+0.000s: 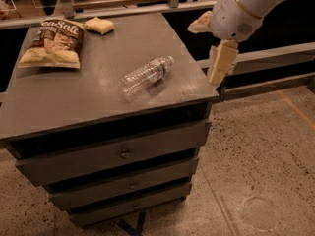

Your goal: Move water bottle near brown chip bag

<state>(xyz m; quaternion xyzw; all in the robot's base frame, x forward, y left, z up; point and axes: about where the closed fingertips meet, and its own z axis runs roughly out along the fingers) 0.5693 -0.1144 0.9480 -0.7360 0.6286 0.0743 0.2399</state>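
Centrally on the cabinet top (74,102), the water bottle (146,76) is laid sideways, well apart from the brown chip bag (53,43); the gripper (219,73) is held beyond the right edge, its grip not discernible.
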